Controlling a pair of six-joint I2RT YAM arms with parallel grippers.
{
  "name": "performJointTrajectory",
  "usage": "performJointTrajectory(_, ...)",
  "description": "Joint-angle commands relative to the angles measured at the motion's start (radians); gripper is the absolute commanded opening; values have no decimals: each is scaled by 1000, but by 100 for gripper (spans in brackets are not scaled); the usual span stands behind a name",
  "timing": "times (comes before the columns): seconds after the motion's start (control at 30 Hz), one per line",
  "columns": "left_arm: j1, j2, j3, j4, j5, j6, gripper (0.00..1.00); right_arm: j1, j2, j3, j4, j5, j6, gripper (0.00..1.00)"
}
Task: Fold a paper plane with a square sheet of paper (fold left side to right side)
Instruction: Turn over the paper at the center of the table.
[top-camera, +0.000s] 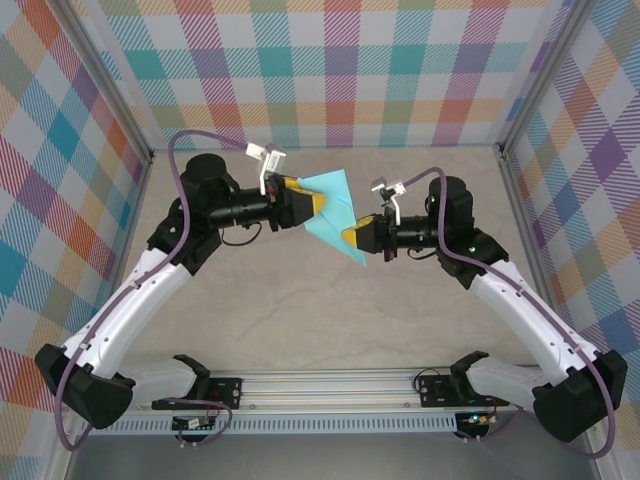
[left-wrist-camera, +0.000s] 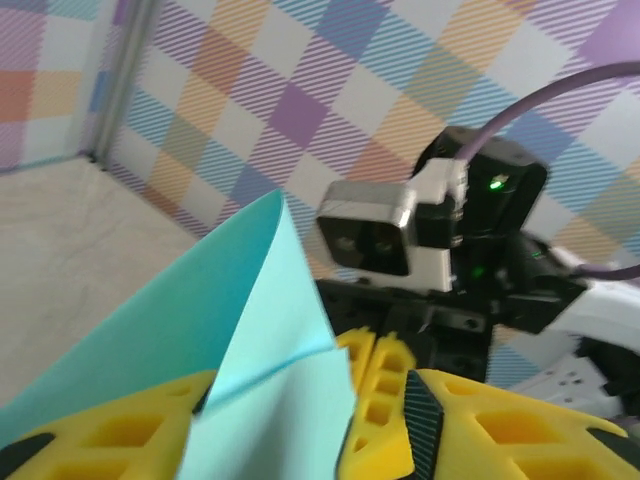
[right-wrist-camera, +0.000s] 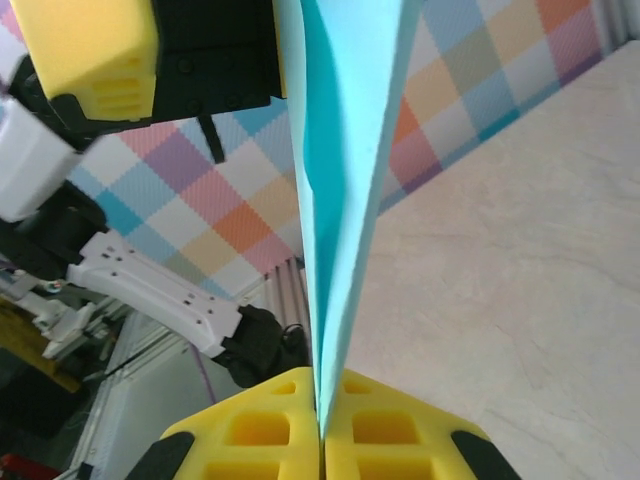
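A folded teal paper (top-camera: 335, 225) is held aloft, pinched by the right fingers (right-wrist-camera: 270, 430), while the left fingers (left-wrist-camera: 110, 430) are parted around it

**No Legible Writing in View**

Nothing readable is showing in these views (no words, numbers, brand marks or signs). The square sheet of paper (top-camera: 335, 212) is presenting plain teal faces. The small circuit boards (top-camera: 192, 423) near the rail (top-camera: 330, 383) are appearing too tiny for any print to be made out.
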Motion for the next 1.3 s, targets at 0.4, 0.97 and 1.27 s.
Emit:
performJointTrajectory(0.4, -11, -362, -214, -200, -953, -74, 83, 390, 416, 410, -967, 1620, -38, 7)
performJointTrajectory(0.97, -11, -455, -265, -310, -1077, -141, 84, 591, 1186, 780, -1264, 1909, 27, 9)
performJointTrajectory(1.27, -11, -458, -269, -316, -1067, -141, 85, 592, 1260, 732, -1208, 1888, -11, 19)
